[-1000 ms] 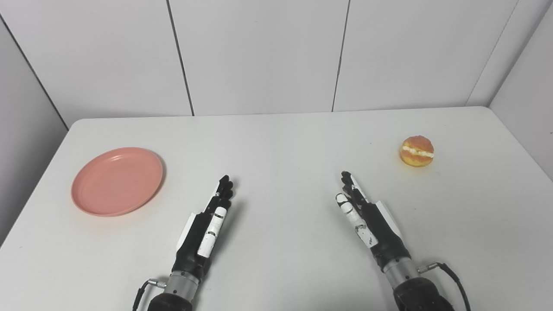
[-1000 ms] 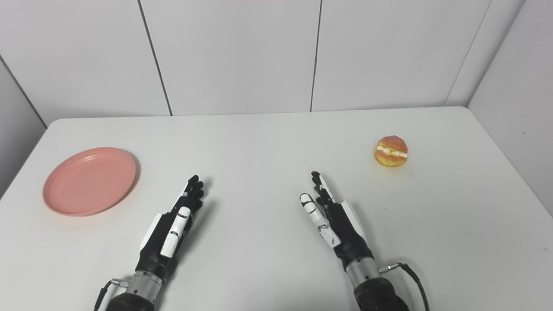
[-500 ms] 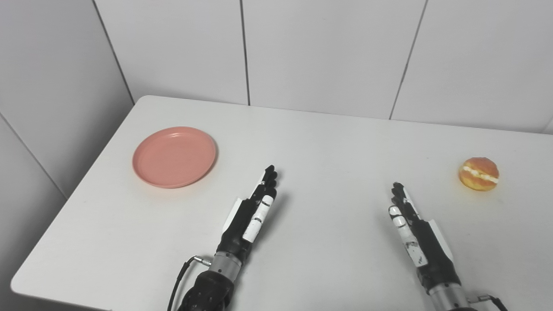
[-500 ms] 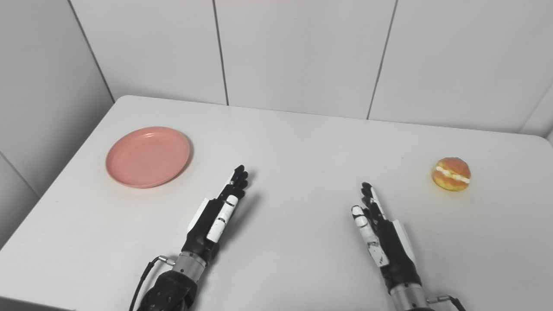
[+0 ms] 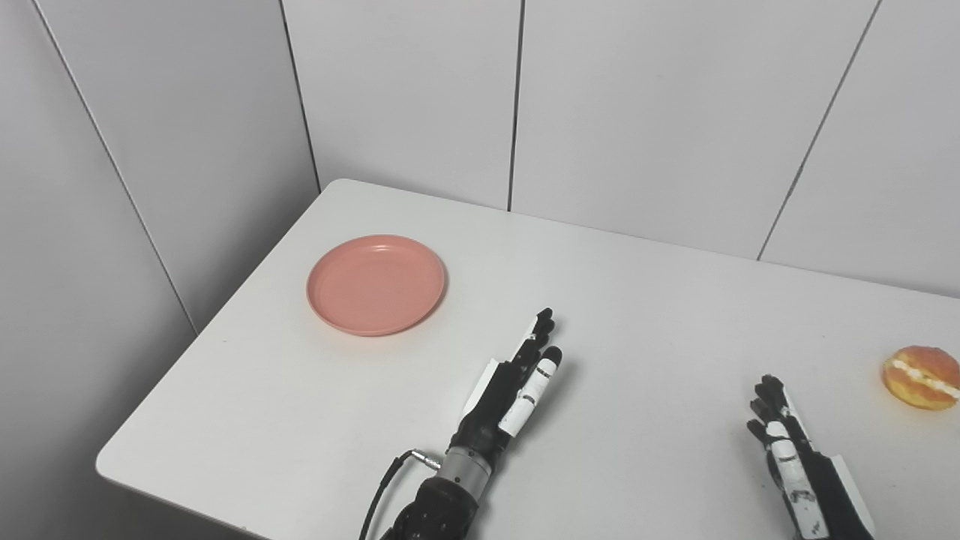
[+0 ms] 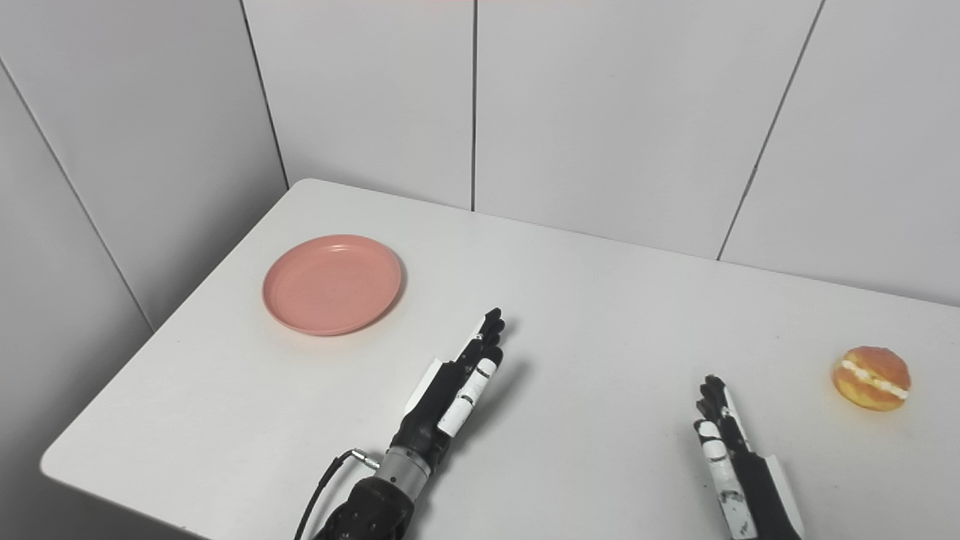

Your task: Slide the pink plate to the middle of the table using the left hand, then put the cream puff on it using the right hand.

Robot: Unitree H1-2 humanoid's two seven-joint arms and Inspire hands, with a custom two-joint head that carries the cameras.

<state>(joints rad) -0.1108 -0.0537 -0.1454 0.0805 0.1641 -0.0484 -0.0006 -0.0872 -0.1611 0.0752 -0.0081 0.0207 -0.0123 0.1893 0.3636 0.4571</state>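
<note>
Left robot hand (image 5: 516,382): flat and extended over the table (image 5: 645,315), fingers (image 5: 541,330) straight, close side by side, pointing away from the robot and a little toward the right. Thumb lies alongside. Holds nothing; open. Dark shadow directly beside it on the table surface; whether it rests on the table or hangs just above cannot be told. Wrist and a black cable (image 5: 379,487) visible at the bottom edge.

Right robot hand (image 6: 731,457): low in the lower right, partly cut off by the bottom edge. Fingers stretched forward, slightly spread, empty; also open.

The 2 robot hands are well apart, with bare table between them.

Pink plate (image 5: 376,284): round, shallow, upright, nothing on it. Sits on the left part of the table, near the left edge and toward the far corner. It is beyond and to the left of the left robot hand, clearly apart from the fingertips.

Cream puff (image 6: 871,378): golden-brown, with a white cream band across its middle. Sits on the table at the far right, ahead and to the right of the right robot hand, not touching it. Well apart from the pink plate.

Surroundings: white table, pale grey panelled walls (image 5: 637,112) with dark vertical seams behind and at the left.
</note>
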